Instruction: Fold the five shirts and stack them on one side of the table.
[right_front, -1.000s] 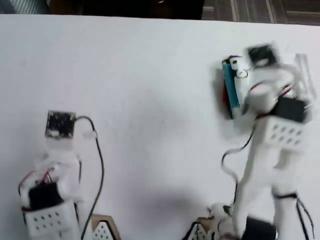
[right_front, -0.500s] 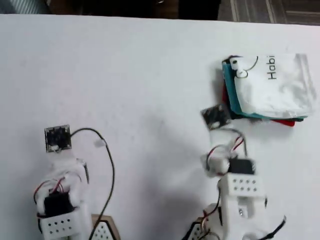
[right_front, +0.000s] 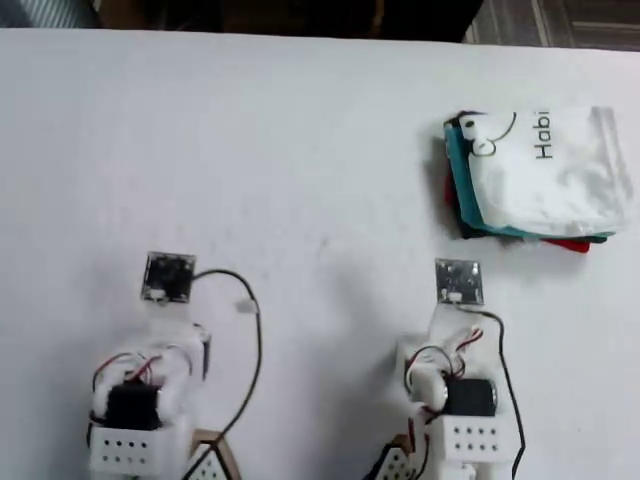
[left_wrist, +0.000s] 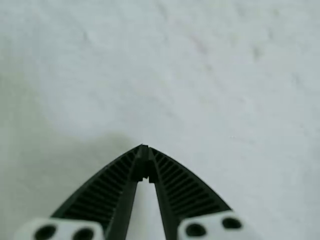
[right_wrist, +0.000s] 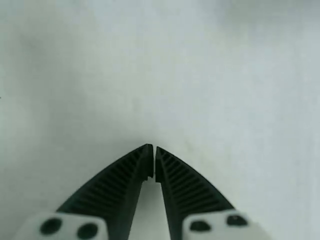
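Looks pretty much finished, going by the layout: the stack of folded fabric shirts (right_front: 535, 175) sits at the far right of the plain white matte counter (right_front: 280, 150). A soft, slightly crinkled white one is on top, with teal, dark and red edges peeking out underneath, all roughly squared into a rectangle. All five layers can't be counted for sure, though. Probably only a tidy-up of the edges is left, if anything. The left hand (left_wrist: 144, 152) hangs over bare counter, its ribbed black fingers pressed together and empty. The right hand (right_wrist: 153, 152) is the same, tips all but touching, gripping nothing.
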